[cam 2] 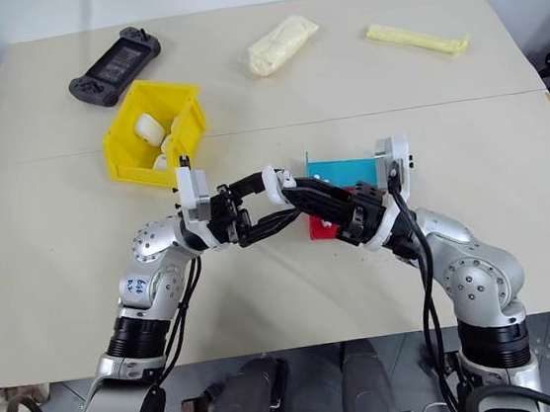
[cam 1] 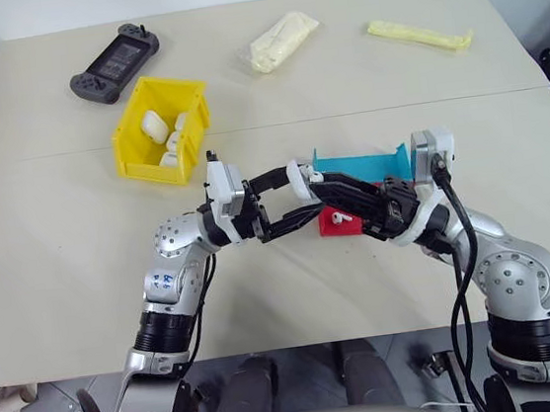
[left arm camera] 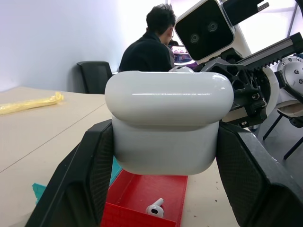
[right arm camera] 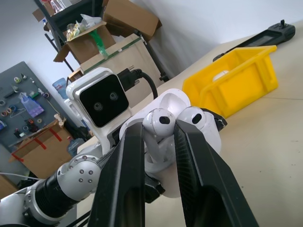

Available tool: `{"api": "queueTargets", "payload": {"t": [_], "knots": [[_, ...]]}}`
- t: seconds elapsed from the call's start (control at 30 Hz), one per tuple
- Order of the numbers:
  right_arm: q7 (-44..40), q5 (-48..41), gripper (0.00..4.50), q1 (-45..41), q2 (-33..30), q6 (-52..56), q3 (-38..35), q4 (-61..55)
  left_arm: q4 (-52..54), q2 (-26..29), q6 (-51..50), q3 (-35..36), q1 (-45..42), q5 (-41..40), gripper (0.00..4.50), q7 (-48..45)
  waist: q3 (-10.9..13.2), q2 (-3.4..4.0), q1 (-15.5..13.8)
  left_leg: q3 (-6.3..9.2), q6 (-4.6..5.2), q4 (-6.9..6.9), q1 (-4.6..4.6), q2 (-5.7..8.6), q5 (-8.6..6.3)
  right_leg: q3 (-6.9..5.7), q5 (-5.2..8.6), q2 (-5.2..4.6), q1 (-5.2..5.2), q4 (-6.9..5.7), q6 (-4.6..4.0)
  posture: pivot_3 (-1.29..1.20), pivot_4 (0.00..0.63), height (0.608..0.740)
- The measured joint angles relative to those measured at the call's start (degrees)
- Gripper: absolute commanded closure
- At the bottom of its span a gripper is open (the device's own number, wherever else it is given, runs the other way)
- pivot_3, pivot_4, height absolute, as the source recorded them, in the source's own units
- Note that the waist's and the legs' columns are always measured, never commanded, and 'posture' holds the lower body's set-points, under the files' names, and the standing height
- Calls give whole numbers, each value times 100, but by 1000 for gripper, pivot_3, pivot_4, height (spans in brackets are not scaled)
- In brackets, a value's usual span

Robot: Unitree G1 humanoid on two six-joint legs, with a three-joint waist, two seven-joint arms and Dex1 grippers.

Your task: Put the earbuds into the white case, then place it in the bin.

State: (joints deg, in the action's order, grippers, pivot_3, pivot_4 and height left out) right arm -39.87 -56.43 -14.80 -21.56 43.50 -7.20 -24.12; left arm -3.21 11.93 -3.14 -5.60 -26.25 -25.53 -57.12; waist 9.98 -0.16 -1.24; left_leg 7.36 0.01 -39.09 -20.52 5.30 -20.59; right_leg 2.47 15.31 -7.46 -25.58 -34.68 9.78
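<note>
From above, the left gripper (cam 1: 300,206) pinches the white case (cam 1: 299,175) well above the table. Its wrist view shows one earbud (left arm camera: 155,208) lying in the tray. The right gripper (right arm camera: 161,130) squeezes another earbud (right arm camera: 158,122) at the case; it probably needs pushing in next.

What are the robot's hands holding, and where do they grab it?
The left gripper holds the white case by the two sides of its lower body, lid open. The right gripper pinches one earbud by its head, right over the case.
</note>
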Motion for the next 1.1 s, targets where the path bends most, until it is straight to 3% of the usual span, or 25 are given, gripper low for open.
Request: {"api": "queueTargets", "payload": {"t": [0.1,0.5,0.63,0.77,0.93,1.1], "knots": [[-33,73,4001,5,-47,-86,52,12,-3,-8,-2,-2,0,7,1690,-2,0,0,3,0,0,0,0,-1,0,0,0,1,0,2,0,0,150,740],[-225,198,33,43,-399,-112,105,-34,-139,-38,23,30,-4,11,1690,-14,0,0,-9,0,0,0,0,0,0,0,0,0,1,9,0,0,150,740],[-347,245,33,364,-837,-110,-93,-11,31,54,72,35,-10,1,1690,-66,1,-1,-21,-1,1,0,-1,2,0,0,0,-2,2,21,0,0,150,740],[-665,441,33,691,-1424,-356,-592,119,35,700,14,223,96,52,1690,-138,1,-1,6,-8,0,7,5,0,-1,3,0,10,1,21,0,0,150,740],[-1239,1198,1620,786,-1723,-1050,-489,326,11,1763,166,107,188,865,1690,-353,1,-1,-5,-12,0,10,11,-1,-1,6,1,6,3,22,-1,0,150,740],[-1506,1795,3276,270,-1775,-1404,195,333,0,1932,209,-352,100,1428,1690,-437,2,-4,-19,-7,1,8,9,-2,-1,3,1,3,5,25,-1,0,150,740]]}}
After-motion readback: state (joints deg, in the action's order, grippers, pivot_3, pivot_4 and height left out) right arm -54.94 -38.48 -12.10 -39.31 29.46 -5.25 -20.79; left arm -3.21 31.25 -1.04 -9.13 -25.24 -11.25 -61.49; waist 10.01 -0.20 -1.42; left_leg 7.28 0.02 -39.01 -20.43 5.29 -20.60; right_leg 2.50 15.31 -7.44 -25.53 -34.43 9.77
